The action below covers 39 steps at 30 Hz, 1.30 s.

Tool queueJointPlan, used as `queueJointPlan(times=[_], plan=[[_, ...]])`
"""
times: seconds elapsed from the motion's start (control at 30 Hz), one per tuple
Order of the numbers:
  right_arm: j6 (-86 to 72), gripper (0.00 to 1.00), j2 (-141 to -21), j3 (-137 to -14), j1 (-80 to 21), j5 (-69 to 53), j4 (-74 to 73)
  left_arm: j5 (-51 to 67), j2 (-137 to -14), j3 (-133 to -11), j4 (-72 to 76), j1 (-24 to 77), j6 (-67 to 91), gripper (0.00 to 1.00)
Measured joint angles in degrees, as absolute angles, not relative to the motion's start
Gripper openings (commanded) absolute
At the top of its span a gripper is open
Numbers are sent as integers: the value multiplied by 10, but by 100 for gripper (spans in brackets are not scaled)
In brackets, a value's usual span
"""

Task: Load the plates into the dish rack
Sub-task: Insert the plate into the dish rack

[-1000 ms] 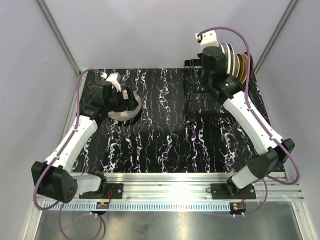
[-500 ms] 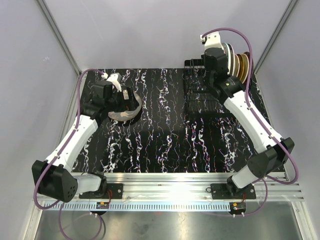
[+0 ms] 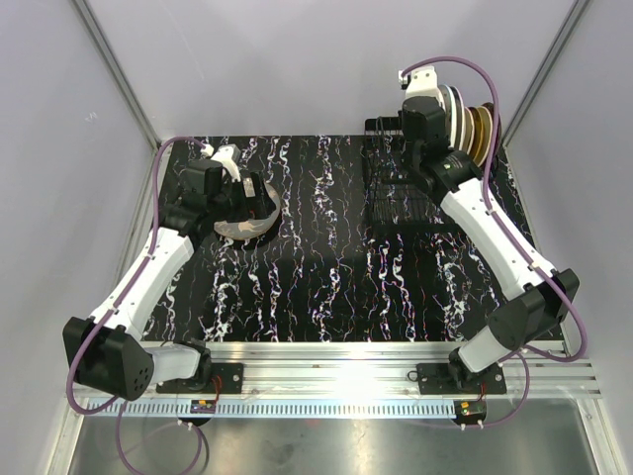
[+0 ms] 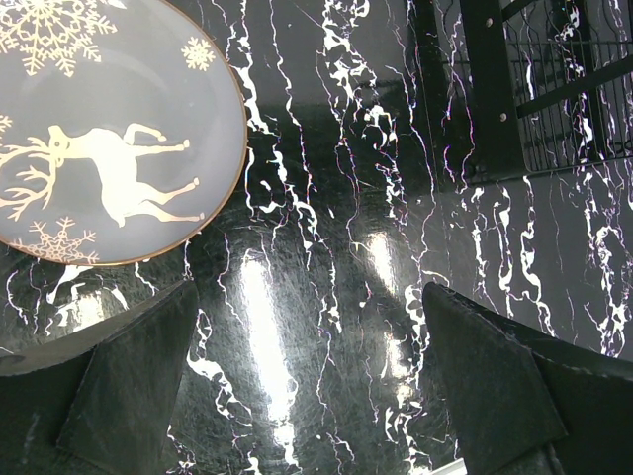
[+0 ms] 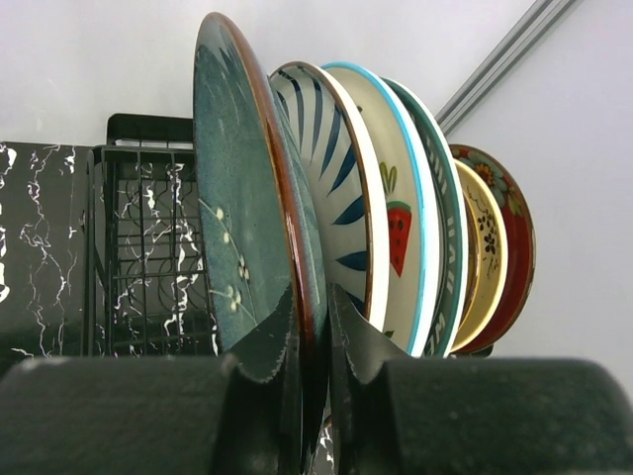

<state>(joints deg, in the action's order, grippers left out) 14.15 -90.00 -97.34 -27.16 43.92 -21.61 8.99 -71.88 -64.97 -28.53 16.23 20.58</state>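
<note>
- Shows both bases bolted at the near edge of the table, a black top veined with white.
- Shows the left arm folded at a low elbow beside its base, forearm sloping away toward the far-left part of the table, wrist bent to aim the left tool down and rightward.
- Finds that tool spread wide, fingers well apart, pinching nothing, hanging over bare table just beside a grey plate that lies flat and carries a pale reindeer and snowflakes.
- Shows the right arm bent at an elbow out to the right, forearm stretched long toward the far-right corner, wrist raised over the dish rack.
- Finds the right tool almost pressed together, pinching the near rim of a dark green plate with a brown edge, held upright on edge.
- Places the other plates upright in a close row beside it at the rack's far end: blue-striped, watermelon, teal-rimmed, yellow, red floral.
- Cannot tell whether the green plate's lower edge sits in a slot; hidden behind the tool.
</note>
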Motion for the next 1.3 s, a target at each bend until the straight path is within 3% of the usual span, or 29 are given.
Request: queueJointPlan(times=[1.3], plan=[[189,0,-901,-962,-272,478,-141,102,-725,-650,-284,162,210,99]])
